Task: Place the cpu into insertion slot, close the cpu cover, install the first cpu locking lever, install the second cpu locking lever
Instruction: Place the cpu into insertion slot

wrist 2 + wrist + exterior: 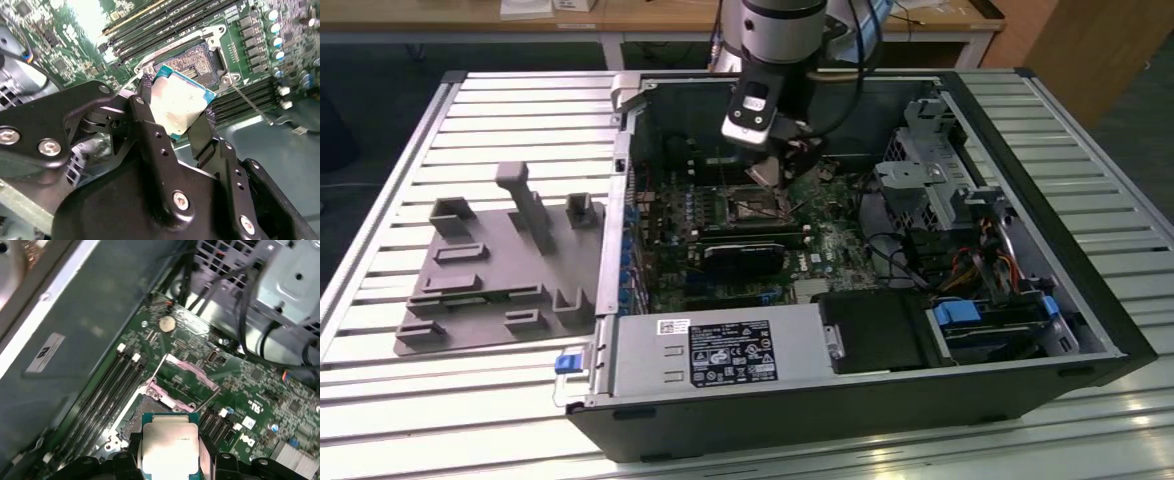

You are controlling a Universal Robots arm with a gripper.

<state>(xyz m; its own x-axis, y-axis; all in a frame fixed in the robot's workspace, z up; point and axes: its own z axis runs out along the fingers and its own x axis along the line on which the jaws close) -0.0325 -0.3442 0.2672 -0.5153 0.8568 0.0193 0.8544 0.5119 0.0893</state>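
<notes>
Found silver-topped square cpu [176,100] clenched in black gripper [175,114] near dark square insertion slot [197,57] (silver-grey metal cpu cover [192,372] open), nothing seated.

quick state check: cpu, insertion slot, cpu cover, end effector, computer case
cpu: gripped by its edges, over the slot, not seated
insertion slot: empty, uncovered
cpu cover: flipped open
end effector: shut on the cpu
computer case: side open, board exposed
</notes>
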